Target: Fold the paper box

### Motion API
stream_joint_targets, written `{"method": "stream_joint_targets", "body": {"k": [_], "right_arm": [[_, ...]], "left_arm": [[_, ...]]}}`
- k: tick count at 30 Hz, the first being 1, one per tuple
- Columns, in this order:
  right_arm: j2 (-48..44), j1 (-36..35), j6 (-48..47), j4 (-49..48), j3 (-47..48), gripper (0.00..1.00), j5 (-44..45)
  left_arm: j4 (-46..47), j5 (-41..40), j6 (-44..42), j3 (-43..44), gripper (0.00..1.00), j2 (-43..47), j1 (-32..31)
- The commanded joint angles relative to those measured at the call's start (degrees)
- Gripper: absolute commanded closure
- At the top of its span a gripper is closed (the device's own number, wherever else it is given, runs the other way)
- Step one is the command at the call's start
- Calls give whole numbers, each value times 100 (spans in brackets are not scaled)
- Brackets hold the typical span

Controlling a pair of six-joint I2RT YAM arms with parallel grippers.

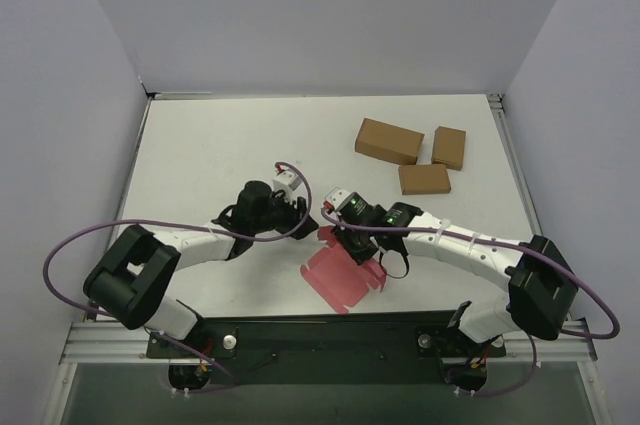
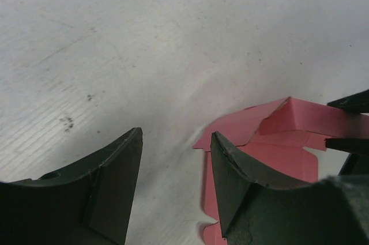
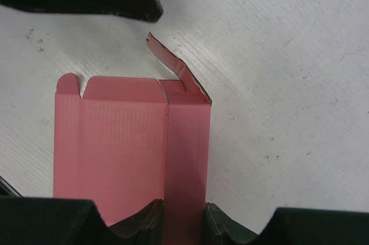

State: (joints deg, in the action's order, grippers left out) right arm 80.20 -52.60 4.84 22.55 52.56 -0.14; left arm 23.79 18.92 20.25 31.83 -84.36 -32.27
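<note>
on the table (image 1: 220, 145), near its front edge between the arms, the box (image 1: 345, 280) lies part-folded. the right gripper (image 3: 183, 213) pinches its narrow side panel; the left gripper (image 2: 176, 141) hangs spread just beside the raised flap (image 3: 176, 72). best to pinch firmly while the left gripper nudges that flap along its crease.

white arms (image 1: 470, 250), black joints (image 1: 130, 280), purple cables (image 1: 46, 273), dark end effector fingers (image 2: 109, 193).

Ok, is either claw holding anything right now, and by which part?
The right claw grips the paper box by its narrow side panel. The left claw is open and empty.
</note>
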Motion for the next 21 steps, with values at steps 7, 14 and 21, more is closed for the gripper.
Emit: {"method": "stream_joint_targets", "body": {"k": [7,14,21], "right_arm": [[74,-31,26,145,203,83,260],[66,-14,34,136,194,83,304],[65,-14,26,119,176,83,304]], "left_arm": [[152,402,-812,534,44,-345,-675],[108,411,-882,473,46,-274,-921],[354,411,-900,253,49,-301,-1000]]}}
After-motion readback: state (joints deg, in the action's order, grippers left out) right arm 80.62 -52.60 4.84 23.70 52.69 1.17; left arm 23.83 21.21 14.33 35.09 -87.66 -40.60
